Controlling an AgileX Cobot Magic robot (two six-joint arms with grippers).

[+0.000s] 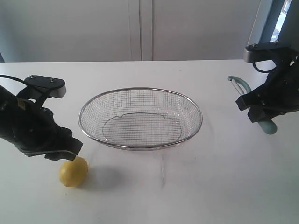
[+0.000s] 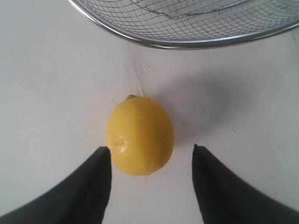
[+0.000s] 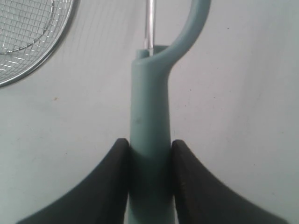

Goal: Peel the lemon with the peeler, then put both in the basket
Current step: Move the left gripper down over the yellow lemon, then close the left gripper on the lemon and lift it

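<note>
In the exterior view, lower left, the left hand covers the top of the lemon; at right, the right hand hides the middle of the peeler. The 2 wrist views crop the basket at the frame edge, and the peeler's head runs out.

this is looking like a robotics lab or test room: a black left arm and a black right arm are hanging over a plain white table, pale blank wall panels are closing off the back, and a window edge is showing in one corner.
</note>
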